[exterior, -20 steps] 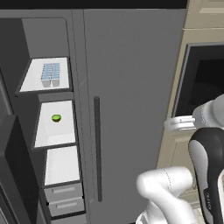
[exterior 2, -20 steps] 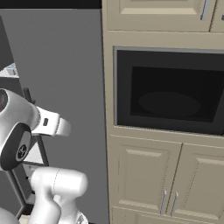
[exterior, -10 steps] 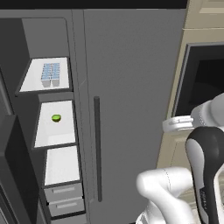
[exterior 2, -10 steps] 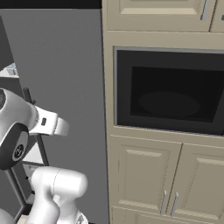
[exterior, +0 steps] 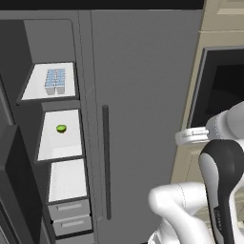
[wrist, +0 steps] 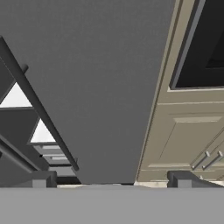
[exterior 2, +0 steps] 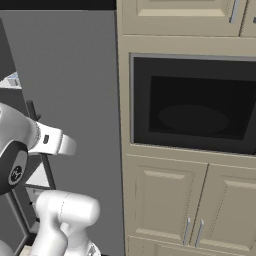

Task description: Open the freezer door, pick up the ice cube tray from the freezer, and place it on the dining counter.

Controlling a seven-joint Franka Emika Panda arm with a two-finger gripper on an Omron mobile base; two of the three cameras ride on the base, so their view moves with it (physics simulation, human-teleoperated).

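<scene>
Freezer open, tray on its top shelf, gripper spread and empty.

In the left base view the freezer (exterior: pixel 59 143) stands open at 9 o'clock; the tray (exterior: pixel 55 81) lies on the top white shelf, at 12 o'clock from a small green item (exterior: pixel 61 128) one shelf down. In the hand view the gripper (wrist: pixel 113 179) faces the plain grey door (wrist: pixel 105 87), the oven (wrist: pixel 205 43) at 2 o'clock.

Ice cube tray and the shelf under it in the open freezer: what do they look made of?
The ice cube tray looks like pale blue-white moulded plastic, with a grid of small cells. Its shelf is flat matte white, perhaps plastic or coated metal; the render leaves that open.
</scene>
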